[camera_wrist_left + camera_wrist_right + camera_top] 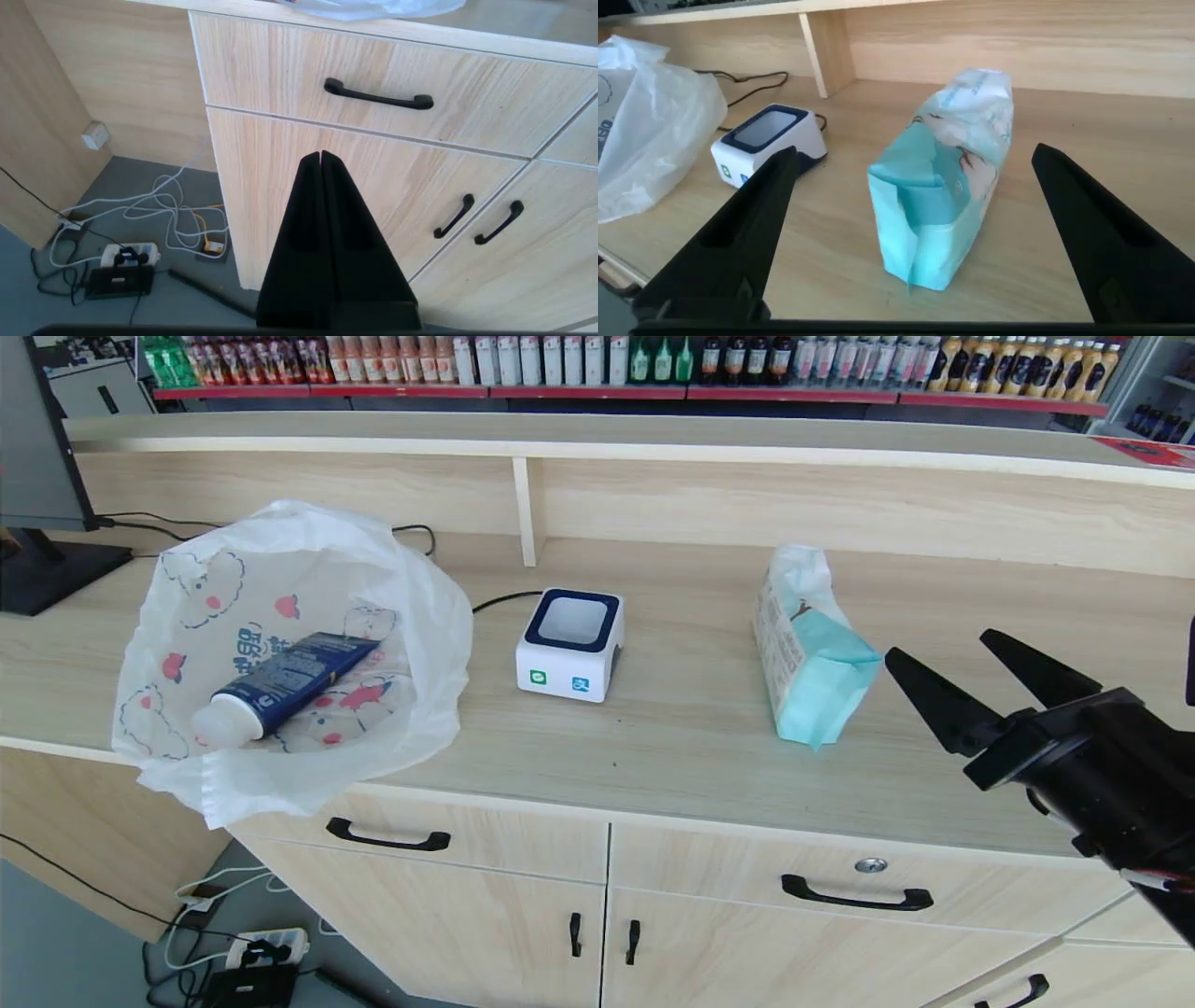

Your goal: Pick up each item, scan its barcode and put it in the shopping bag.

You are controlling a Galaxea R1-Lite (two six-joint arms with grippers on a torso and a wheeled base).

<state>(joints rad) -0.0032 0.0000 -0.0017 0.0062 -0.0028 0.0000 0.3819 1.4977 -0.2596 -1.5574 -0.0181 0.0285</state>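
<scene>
My right gripper (936,646) gapes wide, empty, a teal-and-white soft tissue pack (808,653) just ahead; my left gripper (322,159) closed, empty

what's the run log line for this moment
right gripper open, facing tissue pack | left gripper shut | dark blue tube in shopping bag

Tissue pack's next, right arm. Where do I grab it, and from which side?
Grip the tissue pack across its two long side faces, about mid-length, coming in from its teal near end, which the open right gripper faces. The pack lies lengthwise away from the robot on the counter, and looks narrower than the jaws' opening. Its soft wrap may give.
</scene>
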